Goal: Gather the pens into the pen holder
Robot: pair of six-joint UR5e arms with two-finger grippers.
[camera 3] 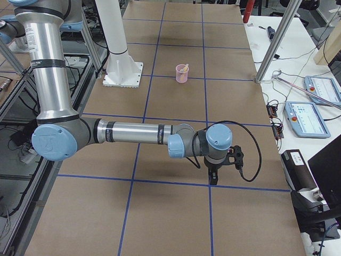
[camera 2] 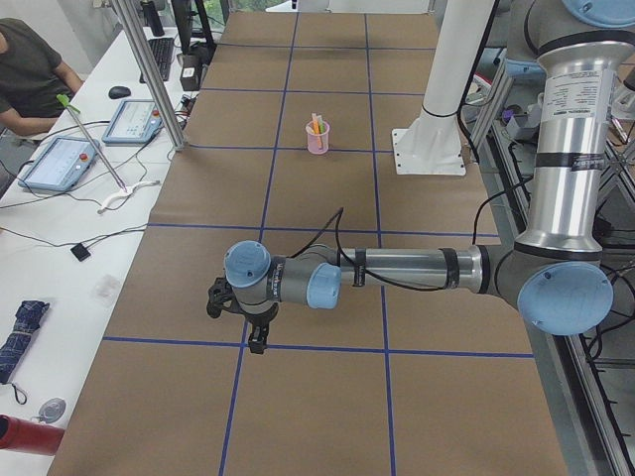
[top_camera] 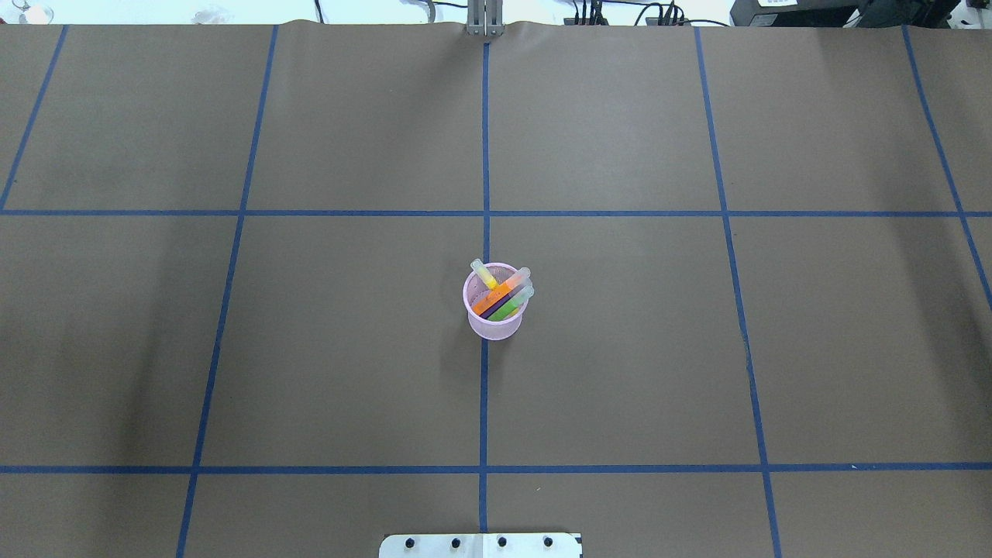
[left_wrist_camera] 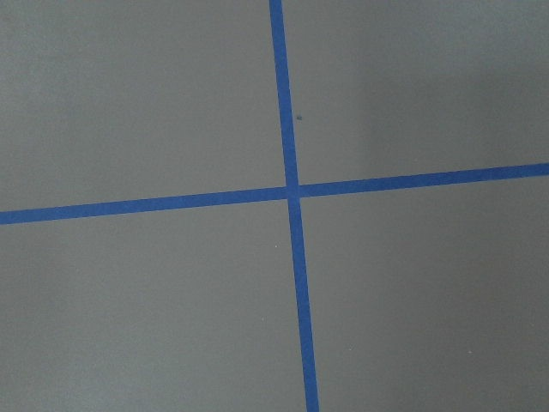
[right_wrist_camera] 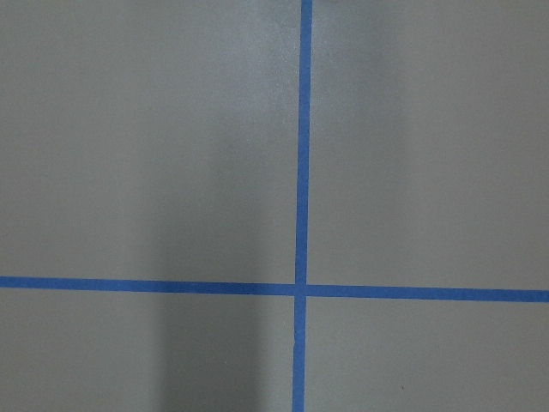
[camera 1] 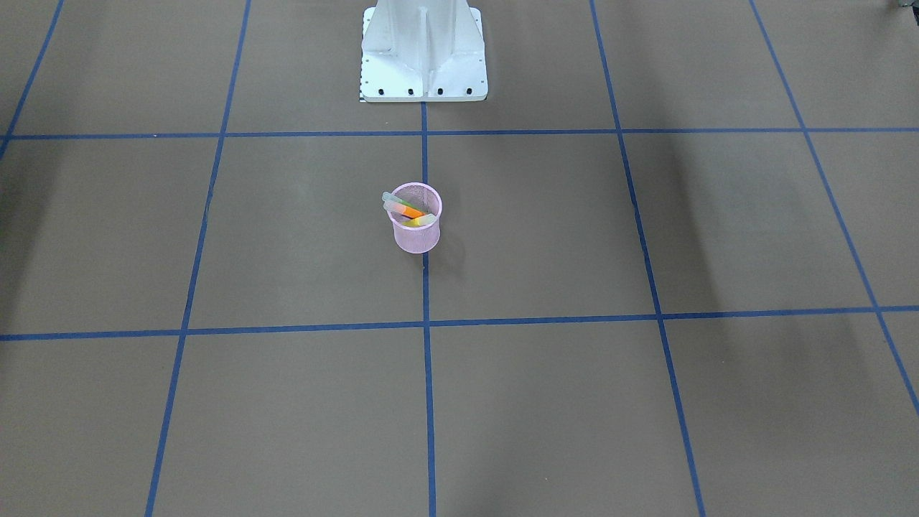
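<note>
The pink-lilac mesh pen holder stands upright at the table's middle on a blue tape line. It holds the orange pen, purple pen, green pen and yellow pen, all leaning with pale caps over the rim. The holder also shows in the front view and small in the side views. My left gripper and right gripper show only in the side views, low over the table ends, far from the holder. I cannot tell whether they are open or shut. Both wrist views show only bare table and tape.
The white robot base stands at the table's robot-side edge. Blue tape lines grid the brown table. A side desk holds teach pendants, with a seated person beside it.
</note>
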